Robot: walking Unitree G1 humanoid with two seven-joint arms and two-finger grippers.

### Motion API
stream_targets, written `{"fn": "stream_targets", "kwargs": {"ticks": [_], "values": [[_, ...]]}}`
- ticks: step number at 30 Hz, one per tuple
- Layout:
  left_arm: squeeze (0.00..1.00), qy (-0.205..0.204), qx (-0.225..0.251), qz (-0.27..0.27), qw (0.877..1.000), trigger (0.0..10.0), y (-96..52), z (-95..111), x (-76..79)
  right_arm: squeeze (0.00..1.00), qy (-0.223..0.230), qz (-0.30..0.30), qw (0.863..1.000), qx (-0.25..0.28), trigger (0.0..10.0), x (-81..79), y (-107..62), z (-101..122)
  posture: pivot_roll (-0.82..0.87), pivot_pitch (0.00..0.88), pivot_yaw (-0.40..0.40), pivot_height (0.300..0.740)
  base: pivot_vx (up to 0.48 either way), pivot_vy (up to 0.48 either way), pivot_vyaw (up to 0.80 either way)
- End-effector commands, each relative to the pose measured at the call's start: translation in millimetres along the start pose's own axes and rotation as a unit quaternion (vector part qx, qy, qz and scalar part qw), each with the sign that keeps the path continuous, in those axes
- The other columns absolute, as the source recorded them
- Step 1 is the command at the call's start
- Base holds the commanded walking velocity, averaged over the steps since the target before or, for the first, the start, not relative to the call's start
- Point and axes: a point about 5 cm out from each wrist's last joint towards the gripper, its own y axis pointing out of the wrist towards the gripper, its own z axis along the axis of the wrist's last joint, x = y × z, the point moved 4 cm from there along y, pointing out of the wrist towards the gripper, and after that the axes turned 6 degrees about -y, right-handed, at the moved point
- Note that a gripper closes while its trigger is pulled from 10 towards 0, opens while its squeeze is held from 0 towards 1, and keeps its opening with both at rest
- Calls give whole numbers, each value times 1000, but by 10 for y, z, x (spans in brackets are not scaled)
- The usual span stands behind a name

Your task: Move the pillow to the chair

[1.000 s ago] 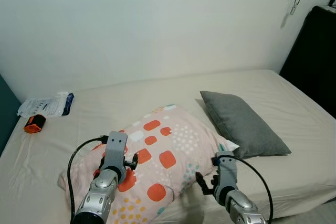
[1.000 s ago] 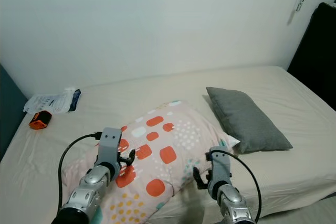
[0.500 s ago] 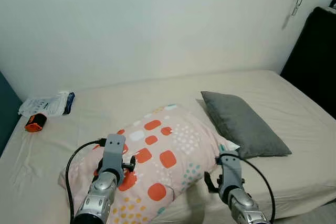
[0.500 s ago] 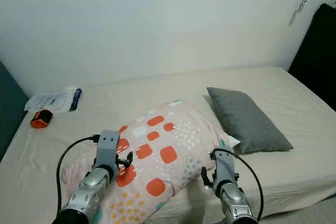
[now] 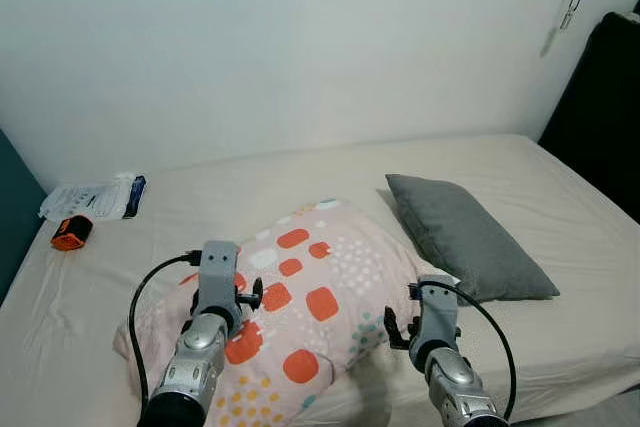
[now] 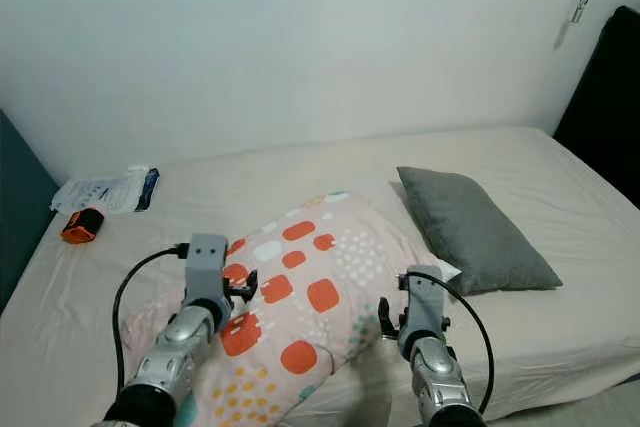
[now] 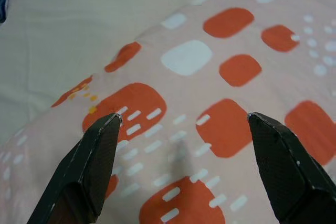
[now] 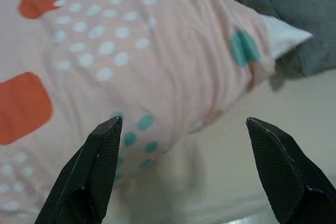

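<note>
A pink pillow [image 5: 310, 297] with orange squares and dotted patches lies on the near part of the bed [image 5: 250, 192]. My left gripper [image 7: 182, 116] is open well above the pillow's left part, its fingers [image 7: 94, 166] spread over the orange patches. My right gripper [image 8: 183, 121] is open at the pillow's right corner, well above its edge. Both silver arms reach in from below, the left arm [image 5: 205, 332] over the pillow and the right arm [image 5: 440, 352] beside it. Nothing is held.
A grey pillow [image 5: 465, 237] lies to the right, touching the patterned one. An orange and black object [image 5: 68, 234] and a white packet [image 5: 90, 199] sit at the bed's far left. A dark object [image 5: 600, 97] stands past the bed's right side. A white wall is behind.
Both arms have edged slightly forward toward the pillow; the right gripper is a little closer to its right corner. The pillow has not moved.
</note>
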Motion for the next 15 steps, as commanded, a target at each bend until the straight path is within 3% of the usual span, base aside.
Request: {"fn": "stream_targets", "kwargs": {"ticks": [1, 6, 15], "values": [[0, 10, -11, 0, 1000, 10000, -2, -46, -30, 0, 5, 2, 1000, -1, 10000, -22, 5, -5, 45, 0, 26, 740, 0, 0, 0], [0, 12, -1, -18, 1000, 10000, -3, 2, 18, 0, 24, 31, 999, 5, 10000, -111, -2, 0, 48, 0, 23, 740, 0, 0, 0], [0, 2, -5, -16, 1000, 10000, -13, -17, -2, 0, -21, 17, 1000, 15, 10000, -84, 0, 32, 40, 0, 28, 740, 0, 0, 0]]}}
